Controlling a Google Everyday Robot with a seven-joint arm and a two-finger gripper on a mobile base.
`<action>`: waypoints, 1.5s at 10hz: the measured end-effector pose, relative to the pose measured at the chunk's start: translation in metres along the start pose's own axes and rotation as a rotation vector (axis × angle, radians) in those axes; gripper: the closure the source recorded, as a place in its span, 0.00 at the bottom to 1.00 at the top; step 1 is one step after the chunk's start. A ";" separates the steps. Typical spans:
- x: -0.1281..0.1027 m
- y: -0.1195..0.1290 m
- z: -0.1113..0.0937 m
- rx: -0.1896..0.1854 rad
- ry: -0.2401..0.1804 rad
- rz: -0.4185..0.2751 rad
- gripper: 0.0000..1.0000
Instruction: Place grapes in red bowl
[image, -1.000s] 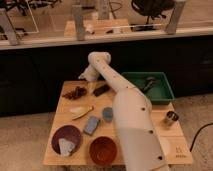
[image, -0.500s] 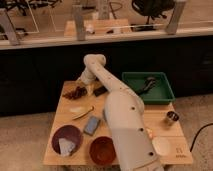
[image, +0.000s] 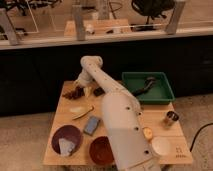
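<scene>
Since a second ago the arm has swung left, and its wrist has dropped toward the table's (image: 60, 117) far-left corner. The gripper (image: 83, 89) now sits low at about 11 o'clock on the tabletop, right against the grapes (image: 74, 93). It seems to touch them, though the view is too poor for us to be sure. It is still open, not yet gripping the bunch, though we cannot tell whether it is closing.

The grapes lie on the table at 11 o'clock. The red bowl (image: 101, 150) waits at 6 o'clock by the near edge, so the whole tabletop lies between them.

We see two risks. A lumpy bunch could slip from a shallow grasp, or it could be nudged off the far-left edge. The maroon plate (image: 66, 136) at 7 o'clock stands just beside the bowl, and a release slightly left would land there instead.

Outward from the gripper, a black object (image: 98, 91) lies at its 3 o'clock. A yellow piece (image: 80, 111) and a grey-blue block (image: 91, 125) sit along the line to the bowl, so the carry should pass above them. The green bin (image: 148, 89) at 2 o'clock and a metal cup (image: 171, 118) at 4 o'clock are well apart from that route.
</scene>
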 end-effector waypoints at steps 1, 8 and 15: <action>-0.003 -0.003 0.002 -0.004 -0.006 0.000 0.47; -0.010 -0.012 0.004 -0.014 -0.083 0.029 1.00; -0.004 0.020 -0.092 0.178 -0.246 0.032 1.00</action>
